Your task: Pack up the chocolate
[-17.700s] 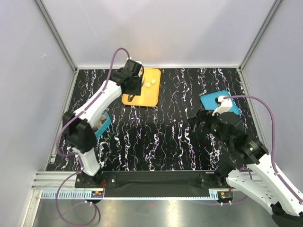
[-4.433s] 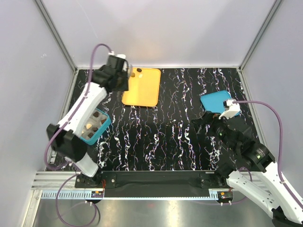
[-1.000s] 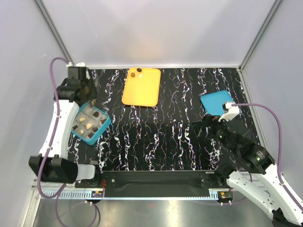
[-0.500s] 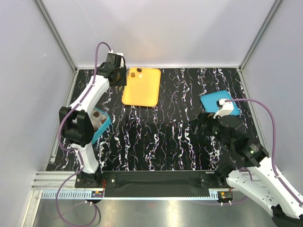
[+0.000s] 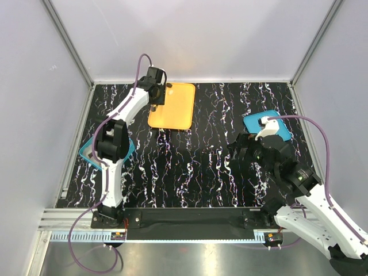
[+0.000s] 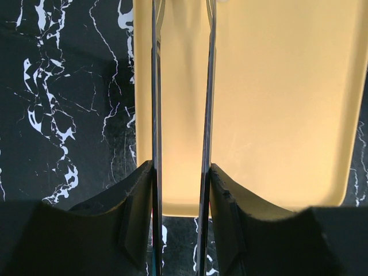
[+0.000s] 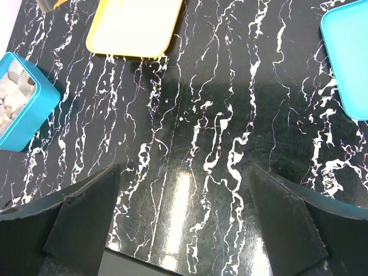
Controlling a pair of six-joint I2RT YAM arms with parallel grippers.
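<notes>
Showing left gripper (image 5: 160,93) at orange tray's (image 5: 179,110) far-left corner, part open, whether it grips anything impossible to tell, and right gripper (image 7: 184,169) spread wide.

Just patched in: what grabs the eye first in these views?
The left end effector reaches to the far-left corner of the orange tray, open over it. The teal box sits far left, half hidden under that arm, while the right end effector hovers open on the right.

Robot arms: two, the left arm (image 5: 129,109) and the right arm (image 5: 299,181)
Orange tray (image 5: 177,109): one
Teal compartmented box (image 7: 26,112): one
Flat teal lid (image 7: 348,52): one
Chocolate pieces: too hidden and small to count
</notes>
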